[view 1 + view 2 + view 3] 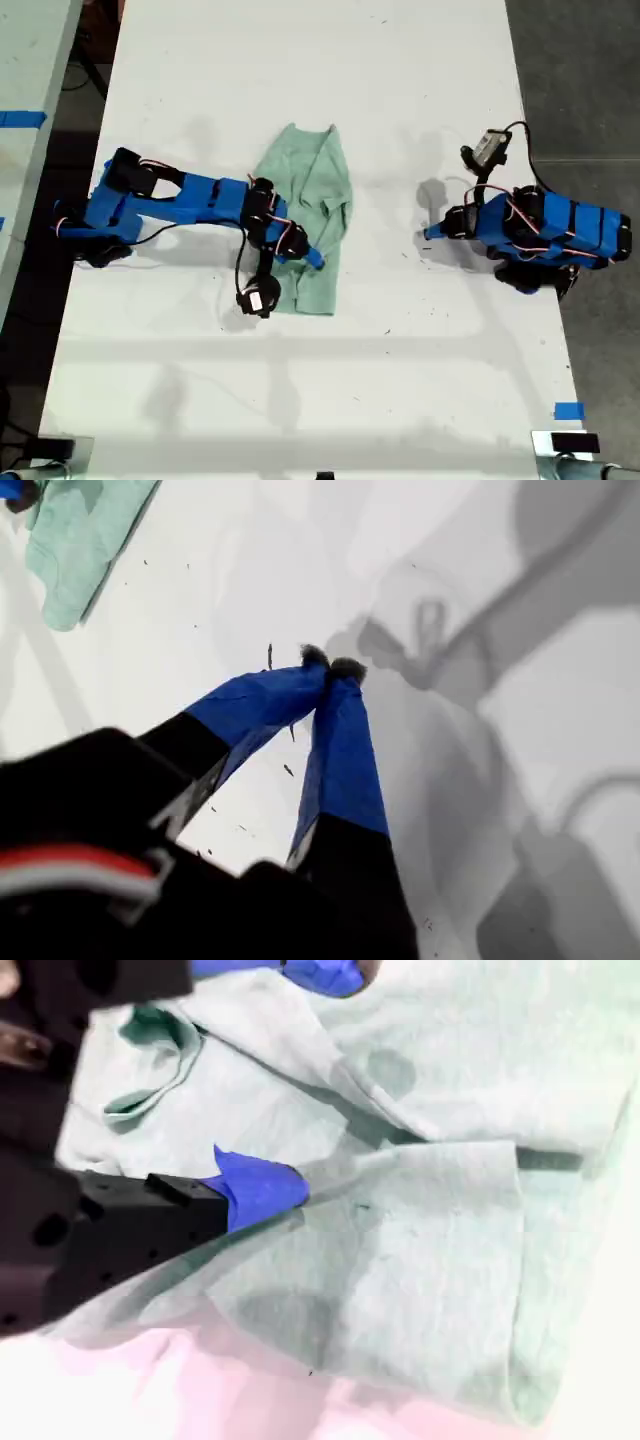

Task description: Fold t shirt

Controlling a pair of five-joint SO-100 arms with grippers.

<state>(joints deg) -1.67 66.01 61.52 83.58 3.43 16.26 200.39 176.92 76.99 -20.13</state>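
Item 1: t shirt (312, 215), pale mint, lying on white worktop (400, 90) approx. mid-frame in exterior view. Already doubled lengthwise into a narrow strip w/ loose overlapping layers; fold looks part-done, prob. needs a crosswise fold yet.

Item 2: my second gripper (300, 1080), over the shirt's lower half in exterior view (300, 250). Fingers (262, 1190) apart, both tips just above cloth, nothing clamped. Prob. positioned to pinch a layer or press it flat.

Item 3: my first gripper (330, 665), parked on bare worktop toward exterior view's right (432, 235), well apart from shirt. Fingers together, empty; prob. kept clear of the fold.
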